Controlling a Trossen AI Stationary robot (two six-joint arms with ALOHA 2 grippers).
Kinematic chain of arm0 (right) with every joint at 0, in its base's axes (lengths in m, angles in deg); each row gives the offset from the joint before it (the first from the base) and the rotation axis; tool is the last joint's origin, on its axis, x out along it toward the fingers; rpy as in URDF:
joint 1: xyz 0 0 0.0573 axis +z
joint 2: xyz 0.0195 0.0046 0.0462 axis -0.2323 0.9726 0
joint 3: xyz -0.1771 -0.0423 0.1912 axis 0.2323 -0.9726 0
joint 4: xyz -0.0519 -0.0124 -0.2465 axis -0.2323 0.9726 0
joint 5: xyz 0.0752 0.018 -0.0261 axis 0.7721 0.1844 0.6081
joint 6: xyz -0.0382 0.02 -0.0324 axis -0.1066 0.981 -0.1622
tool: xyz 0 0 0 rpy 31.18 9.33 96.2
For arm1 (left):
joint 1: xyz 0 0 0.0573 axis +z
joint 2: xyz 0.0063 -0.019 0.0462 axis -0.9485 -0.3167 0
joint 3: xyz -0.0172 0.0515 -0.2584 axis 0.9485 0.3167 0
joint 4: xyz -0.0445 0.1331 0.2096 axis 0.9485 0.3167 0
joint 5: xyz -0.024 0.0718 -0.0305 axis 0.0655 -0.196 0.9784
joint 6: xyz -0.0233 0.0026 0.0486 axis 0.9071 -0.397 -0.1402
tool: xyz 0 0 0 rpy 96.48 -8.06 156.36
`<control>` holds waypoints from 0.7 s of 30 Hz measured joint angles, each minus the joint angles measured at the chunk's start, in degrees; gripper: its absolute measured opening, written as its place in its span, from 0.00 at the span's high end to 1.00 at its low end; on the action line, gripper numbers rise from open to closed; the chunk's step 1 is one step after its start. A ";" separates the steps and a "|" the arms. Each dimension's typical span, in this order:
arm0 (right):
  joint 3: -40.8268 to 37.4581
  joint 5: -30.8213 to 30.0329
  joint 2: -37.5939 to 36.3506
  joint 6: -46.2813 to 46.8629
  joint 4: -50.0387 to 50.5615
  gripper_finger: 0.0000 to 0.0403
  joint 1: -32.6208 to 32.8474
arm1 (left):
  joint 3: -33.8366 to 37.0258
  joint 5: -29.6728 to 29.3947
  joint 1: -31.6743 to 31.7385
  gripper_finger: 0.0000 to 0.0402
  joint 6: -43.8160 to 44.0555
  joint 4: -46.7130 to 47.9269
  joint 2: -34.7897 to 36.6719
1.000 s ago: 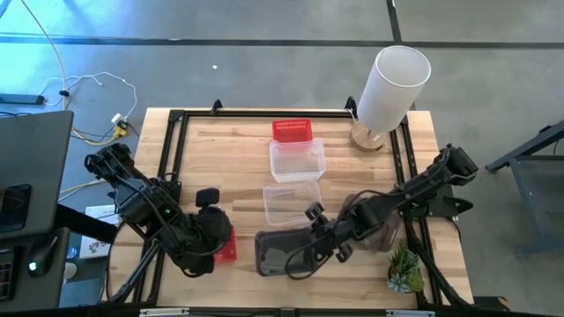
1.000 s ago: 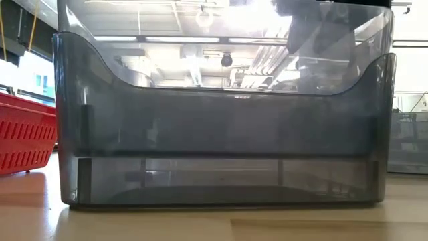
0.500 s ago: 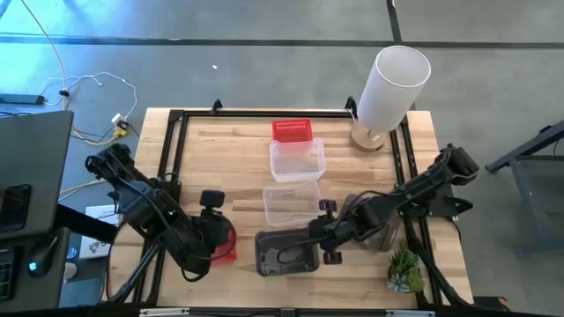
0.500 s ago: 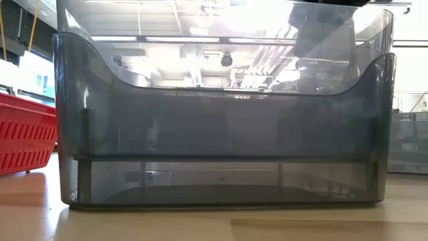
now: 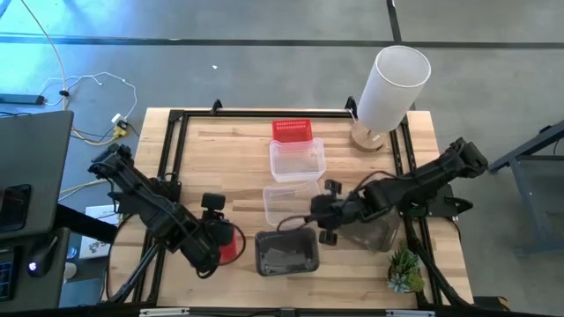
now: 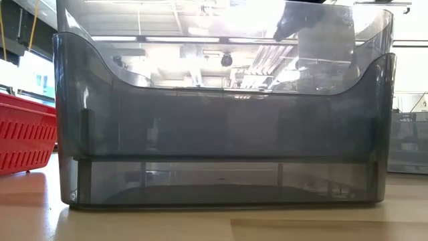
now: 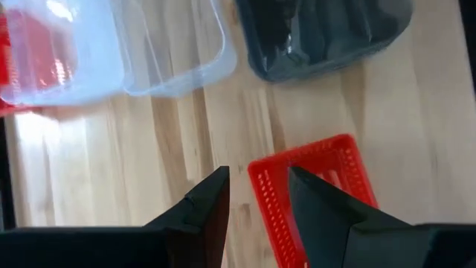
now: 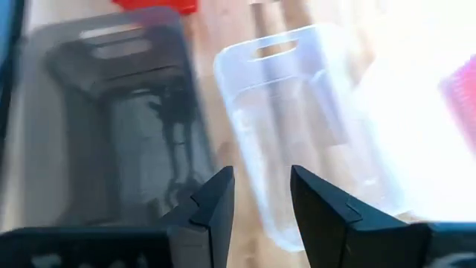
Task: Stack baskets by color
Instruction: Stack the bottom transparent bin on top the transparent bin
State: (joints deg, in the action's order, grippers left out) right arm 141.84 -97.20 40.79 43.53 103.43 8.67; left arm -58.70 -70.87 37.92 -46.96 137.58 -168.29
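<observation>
High view showed the wooden surface (image 5: 238, 150) carrying everything, with a tall white cylinder (image 5: 393, 81) standing at its far right corner on a round wooden base. Both dark arms reached inward over the near half: the left arm (image 5: 145, 201) came from the left edge and the right arm (image 5: 423, 183) from the right edge. A dark smoky grey basket (image 5: 286, 254) sat at the middle of the near edge, filling the low view as a smoky wall. Another grey basket (image 5: 374, 233) lay near the right edge, partly under the right arm. Two clear baskets sat along the centre line, one clear basket (image 5: 297, 161) farther back and a second clear basket (image 5: 289, 204) just in front of it. A red basket (image 5: 292, 131) stood at the far edge, touching the rear clear one, and another red basket (image 7: 320, 195) lay near the left arm's end toward the near left corner. The left gripper (image 7: 256, 202) hung over this red basket, its jaws apart well above it without gripping it. The right gripper (image 8: 260, 205) hovered between the near grey basket and the second clear basket, jaws apart and empty. A small green plant (image 5: 405, 269) sat at the near right corner.
</observation>
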 joint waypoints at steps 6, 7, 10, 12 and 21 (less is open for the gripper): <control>0.00 0.75 0.17 -8.35 -0.42 0.71 -6.91 | 5.52 1.03 2.72 0.69 -0.35 -3.85 3.88; 0.00 1.55 0.17 -9.35 -0.35 0.71 -8.22 | 6.71 1.03 3.40 0.69 -0.81 -5.48 5.04; 0.00 5.96 0.19 -11.78 -0.41 0.71 -11.91 | 10.75 1.82 5.48 0.69 -1.76 -9.44 8.78; 0.00 8.99 0.20 -14.85 -0.57 0.71 -14.19 | 13.39 3.12 7.41 0.69 -3.05 -12.00 11.25; 0.04 19.59 1.96 -28.20 -5.70 0.71 -21.58 | 23.35 3.80 17.39 0.69 -7.84 -14.46 18.60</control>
State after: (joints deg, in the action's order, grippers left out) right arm 141.88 -77.62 42.75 15.34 97.73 -12.91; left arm -35.36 -67.07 55.31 -54.80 123.13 -149.69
